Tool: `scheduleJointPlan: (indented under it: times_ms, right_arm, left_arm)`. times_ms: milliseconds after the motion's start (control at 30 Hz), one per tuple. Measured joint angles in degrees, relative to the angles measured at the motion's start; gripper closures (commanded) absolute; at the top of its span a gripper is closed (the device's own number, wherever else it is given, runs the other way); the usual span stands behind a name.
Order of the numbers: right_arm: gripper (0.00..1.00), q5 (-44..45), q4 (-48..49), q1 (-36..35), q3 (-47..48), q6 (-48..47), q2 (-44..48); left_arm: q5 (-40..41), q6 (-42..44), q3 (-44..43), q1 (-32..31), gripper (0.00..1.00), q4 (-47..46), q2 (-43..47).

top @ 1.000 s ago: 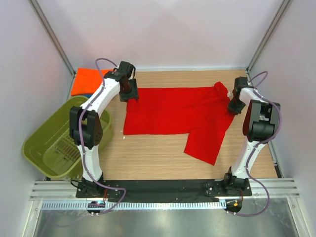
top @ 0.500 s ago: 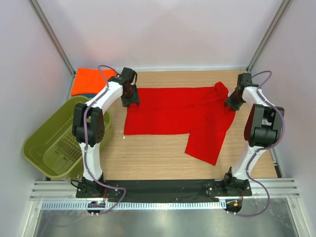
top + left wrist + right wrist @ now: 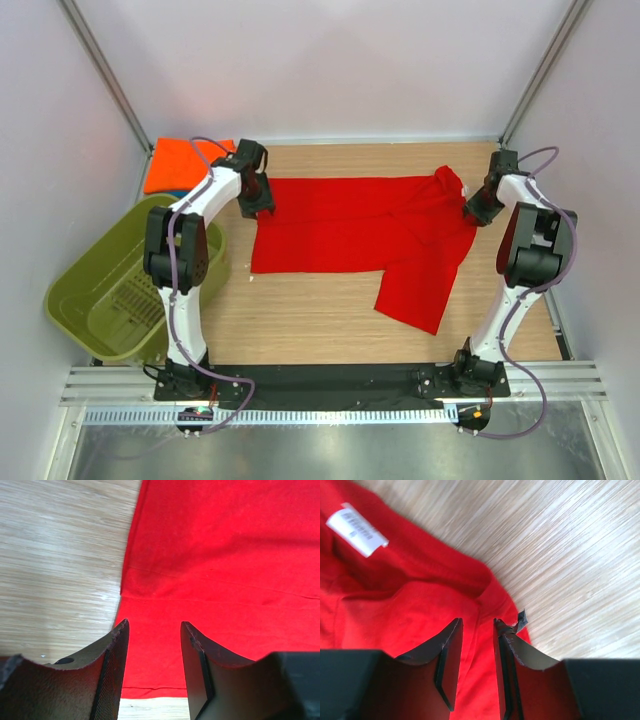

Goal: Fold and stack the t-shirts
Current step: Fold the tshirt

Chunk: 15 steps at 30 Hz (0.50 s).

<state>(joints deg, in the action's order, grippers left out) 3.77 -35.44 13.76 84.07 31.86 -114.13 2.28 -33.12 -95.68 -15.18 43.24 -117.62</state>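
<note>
One red t-shirt (image 3: 340, 225) underlies left hand (image 3: 154, 625), right hand (image 3: 477, 622).

Bright, even overhead light, soft shadows; rt wrist view motion-blurred across table (image 3: 570, 555), top view sharp.

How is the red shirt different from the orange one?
The red t-shirt lies spread wide across the middle of the table; the orange t-shirt is a small tidy bundle in the far left corner, behind the green basket. The red t-shirt shows a white label; no label shows on the orange t-shirt. Both are plain, bright cloth.
</note>
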Motion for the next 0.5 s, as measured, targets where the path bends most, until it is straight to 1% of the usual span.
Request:
scheduleJointPlan:
  times_ms: [300,500]
  right_arm:
    - [0.62,-0.2,1.4,0.9,1.8,0.0,-3.7]
    - [0.68,-0.3,2.5,0.9,2.4,0.2,-4.0]
  left_arm:
    - [-0.2,-0.2,0.4,0.3,0.53,-0.2,-0.4]
    - [-0.2,-0.7,0.4,0.4,0.54,-0.2,-0.4]
